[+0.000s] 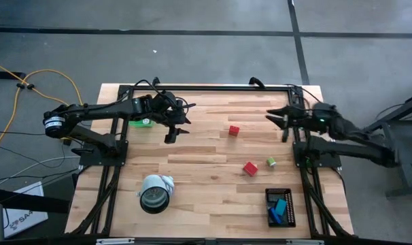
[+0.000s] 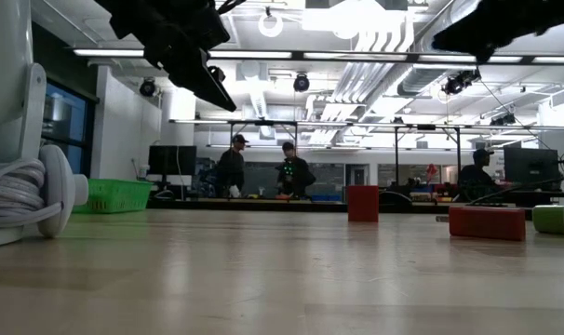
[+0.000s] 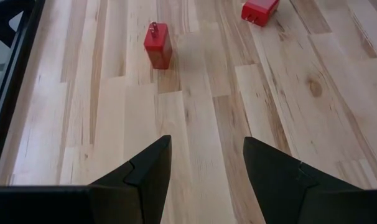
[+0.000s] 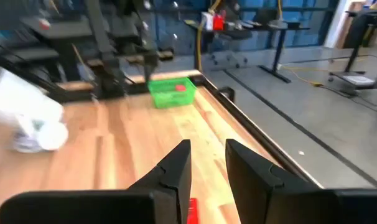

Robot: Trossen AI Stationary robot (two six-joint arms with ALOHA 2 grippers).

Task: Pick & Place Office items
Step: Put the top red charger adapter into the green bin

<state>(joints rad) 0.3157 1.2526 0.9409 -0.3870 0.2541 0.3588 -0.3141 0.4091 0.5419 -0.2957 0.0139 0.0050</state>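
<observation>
Two red blocks and a small green bit lie on the wooden table. Blue and teal bits lie in the black tray at the near right. My left gripper hangs open above the table's left middle, pointing slantwise down toward the red blocks, with nothing between its fingers. My right gripper hovers by the table's right edge, nearly level, with a narrow gap between its fingers and nothing in it.
A big white-and-grey open-topped container stands at the near left. A green tray stands under my left arm at the far left. A black frame runs round the table. People stand in the room behind.
</observation>
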